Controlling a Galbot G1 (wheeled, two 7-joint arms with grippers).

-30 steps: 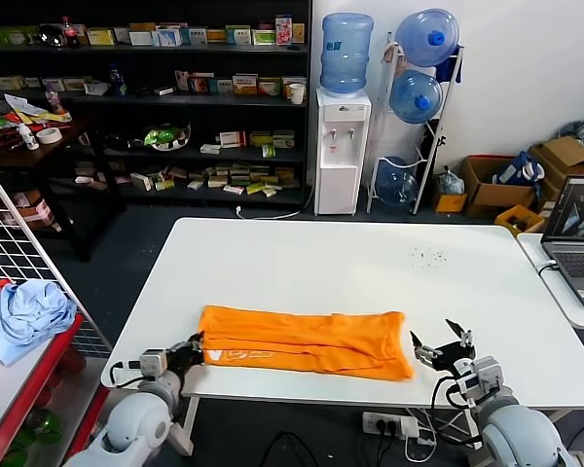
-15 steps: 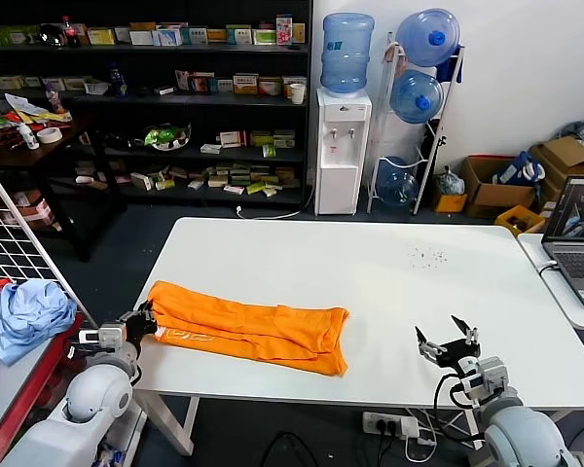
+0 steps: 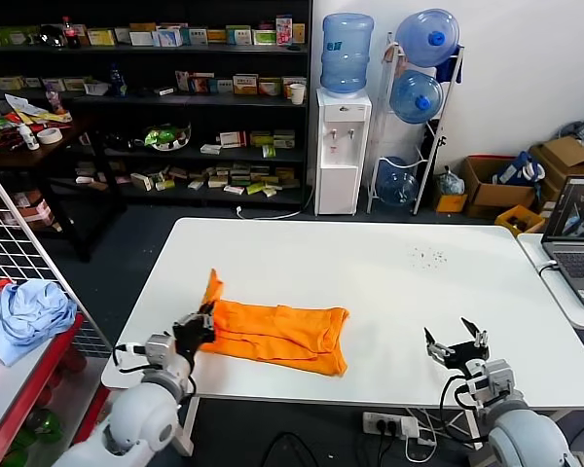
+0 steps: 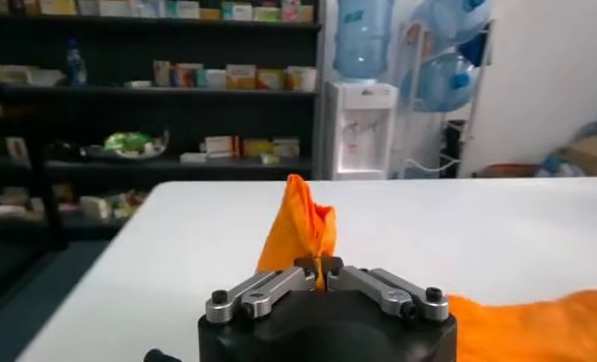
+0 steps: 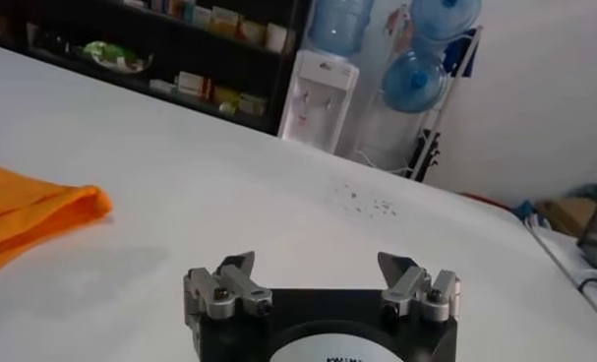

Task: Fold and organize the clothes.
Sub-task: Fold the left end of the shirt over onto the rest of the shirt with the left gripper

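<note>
The bright orange T-shirt (image 3: 277, 333) lies folded into a band on the white table (image 3: 389, 282), near its front left. My left gripper (image 3: 197, 326) is shut on the shirt's left end and lifts it, so a pointed flap (image 3: 212, 287) stands up. In the left wrist view the pads pinch the orange cloth (image 4: 303, 228) at my left gripper (image 4: 320, 266). My right gripper (image 3: 457, 348) is open and empty at the front right of the table, apart from the shirt. In the right wrist view my right gripper (image 5: 318, 268) shows spread fingers, with the shirt's edge (image 5: 42, 211) far off.
A red-edged shelf with a light blue cloth bundle (image 3: 24, 311) stands left of the table. A laptop (image 3: 576, 238) sits on a side table at the right. Shelves, a water dispenser (image 3: 341, 146) and bottles stand behind.
My left gripper first dragged the shirt leftward along the table, then moved back right and up with the left end, raising a flap. The right gripper drifted slightly right, still open.
</note>
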